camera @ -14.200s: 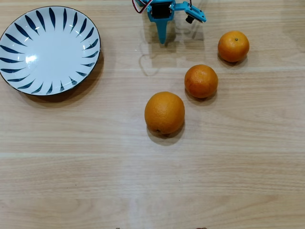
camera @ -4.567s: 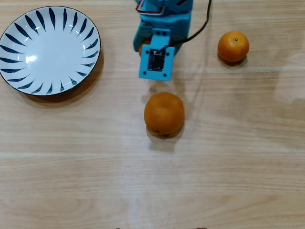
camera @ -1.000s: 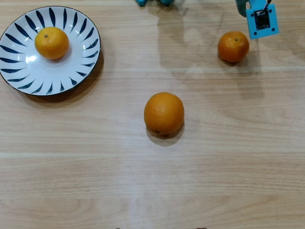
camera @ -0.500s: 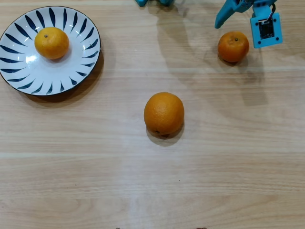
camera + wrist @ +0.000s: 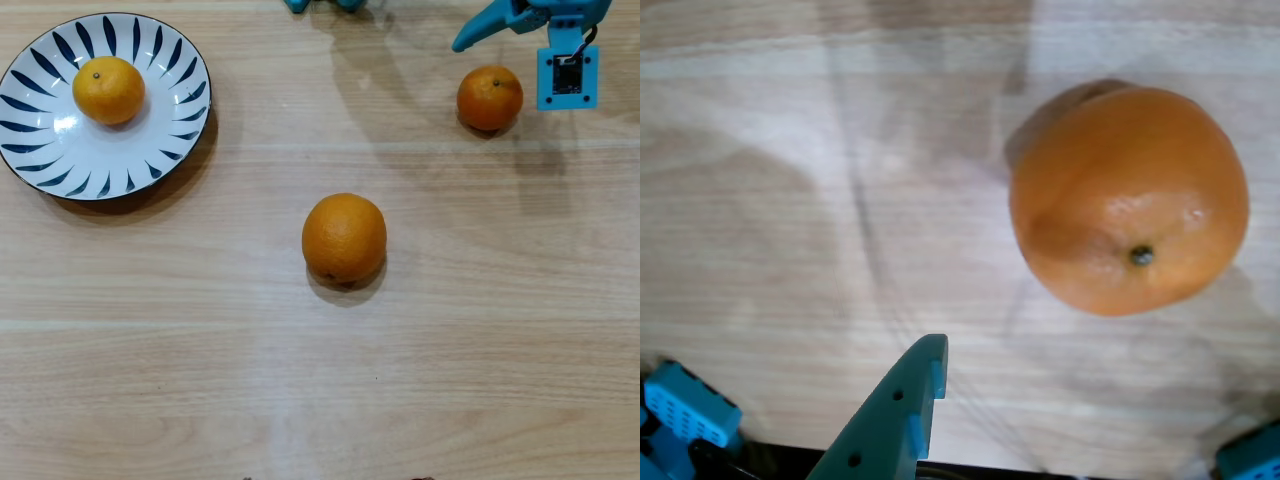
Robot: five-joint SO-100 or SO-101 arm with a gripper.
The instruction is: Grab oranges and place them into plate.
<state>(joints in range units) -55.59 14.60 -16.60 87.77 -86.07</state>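
My fingers [image 5: 910, 420] are spread wide, holding nothing, gripper [image 5: 520, 25] hanging over the table's top right in the overhead view. One small orange [image 5: 108, 89] already sits in the plate [image 5: 160, 150]; the big orange [image 5: 344, 238] waits mid-table, well apart. I judge this the reach for the second small orange [image 5: 1130, 198]. It lies just below my jaws in the overhead view, not touching. Next move: drop lower, centre on it, close.

The blue arm reaches in at the tabletop's far right corner — its claw [image 5: 510, 30] spread wide, one pointed finger [image 5: 478, 28] angled left and toward the near edge, the other side barely showing, gripping nothing.
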